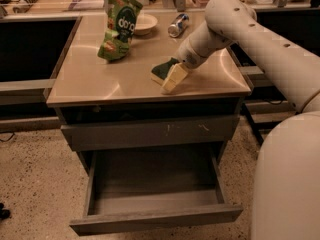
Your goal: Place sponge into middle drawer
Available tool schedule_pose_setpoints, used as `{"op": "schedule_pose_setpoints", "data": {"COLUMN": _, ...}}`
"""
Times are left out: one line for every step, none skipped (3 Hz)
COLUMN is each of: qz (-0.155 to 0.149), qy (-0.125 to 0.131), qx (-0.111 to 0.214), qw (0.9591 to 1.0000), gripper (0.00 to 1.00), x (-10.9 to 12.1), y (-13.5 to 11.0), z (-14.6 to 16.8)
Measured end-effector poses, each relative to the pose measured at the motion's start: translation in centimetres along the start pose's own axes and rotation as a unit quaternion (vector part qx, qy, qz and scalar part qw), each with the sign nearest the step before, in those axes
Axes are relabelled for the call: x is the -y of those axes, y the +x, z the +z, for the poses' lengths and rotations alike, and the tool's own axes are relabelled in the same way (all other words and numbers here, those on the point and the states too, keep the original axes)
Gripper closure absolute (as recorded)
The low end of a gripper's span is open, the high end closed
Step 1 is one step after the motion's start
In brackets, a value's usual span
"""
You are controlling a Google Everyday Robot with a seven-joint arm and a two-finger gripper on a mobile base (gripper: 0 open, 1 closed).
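Honestly, my gripper rests at the green-topped yellow foam sponge; I cannot tell its grip. Loosely held, the sponge could miss the deep grey middle drawer.

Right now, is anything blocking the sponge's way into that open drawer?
Nothing visible. The sponge lies on the countertop at the gripper; the middle drawer stands pulled out below, past the countertop's front edge.
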State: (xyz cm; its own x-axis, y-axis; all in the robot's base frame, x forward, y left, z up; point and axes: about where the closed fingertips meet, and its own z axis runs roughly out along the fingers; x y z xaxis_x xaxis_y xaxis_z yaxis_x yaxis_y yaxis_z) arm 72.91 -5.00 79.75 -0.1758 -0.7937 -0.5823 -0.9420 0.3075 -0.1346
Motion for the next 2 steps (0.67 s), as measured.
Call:
{"op": "schedule_pose_setpoints", "data": {"qz": 0.002, "qy": 0.0, "qx": 0.001, "qw": 1.0, "gripper": 0.36, "x": 0.1, "y": -0.33, "z": -0.42}}
{"op": "schedule_pose_setpoints", "data": {"qz": 0.002, "qy": -0.001, "qx": 0.002, "qw": 1.0, "gripper": 0.59, "x": 0.05, "y": -0.58, "z": -0.79}}
